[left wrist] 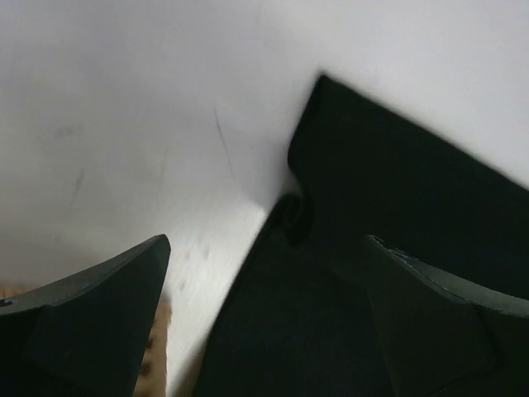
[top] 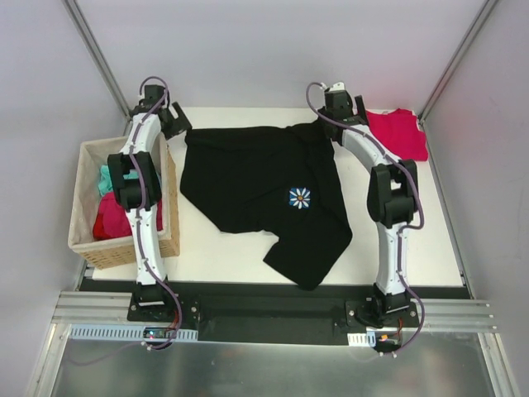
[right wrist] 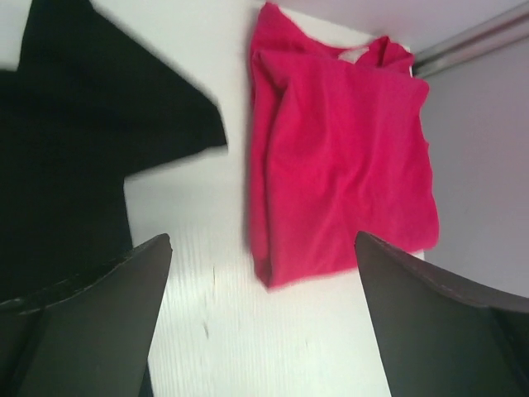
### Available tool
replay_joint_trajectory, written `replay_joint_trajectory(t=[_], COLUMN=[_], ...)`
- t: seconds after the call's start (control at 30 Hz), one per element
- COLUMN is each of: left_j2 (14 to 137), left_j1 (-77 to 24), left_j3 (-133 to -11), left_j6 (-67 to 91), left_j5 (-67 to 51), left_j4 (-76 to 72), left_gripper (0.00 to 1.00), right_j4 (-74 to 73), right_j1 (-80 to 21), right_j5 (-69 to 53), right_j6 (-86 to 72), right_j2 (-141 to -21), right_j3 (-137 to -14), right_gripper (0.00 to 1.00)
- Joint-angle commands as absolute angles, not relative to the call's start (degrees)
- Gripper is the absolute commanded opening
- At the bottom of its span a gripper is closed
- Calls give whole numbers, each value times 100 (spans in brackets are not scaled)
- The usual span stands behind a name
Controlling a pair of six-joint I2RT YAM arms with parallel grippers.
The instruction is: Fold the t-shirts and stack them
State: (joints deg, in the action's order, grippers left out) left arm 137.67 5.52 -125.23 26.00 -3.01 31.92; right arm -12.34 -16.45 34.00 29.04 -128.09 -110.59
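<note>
**Soft, floppy shirts**

The left pincer [left wrist: 266, 244] and right pincer [right wrist: 263, 240] hang open and empty. The black t-shirt [top: 256, 178] lies spread over the middle of the worktop [top: 413, 248]. The red t-shirt [right wrist: 339, 165] sits in its far right corner. The cloth looks light, so pinch the corners.

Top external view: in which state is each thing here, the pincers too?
black t-shirt: spread flat, unfolded, held by neither pincer.
red t-shirt: folded, at the far right corner.
basket: holds red cloth and teal cloth.
left pincer: open, empty.
right pincer: open, empty.
</note>
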Motion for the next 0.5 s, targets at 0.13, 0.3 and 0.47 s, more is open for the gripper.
replay_joint_trajectory(t=[0.13,0.3,0.47], left_j2=[10690,9388,9009], left_j1=[19,-272,-448], left_j3=[-9709,-8378,-7884], left_j6=[2549,2260,1969], left_j5=[-800,-923,-484], left_j4=[3296,3568,3937], left_gripper=[99,99,99], right_j4=[-1712,-2556,-2689], right_j1=[-3101,-3532,-3718], right_j5=[4280,4210,4351], right_j6=[2515,1567,1108], right_j2=[-10161,-9572,-9404], right_j3=[-9380,-8125,-7453], right_gripper=[97,97,97])
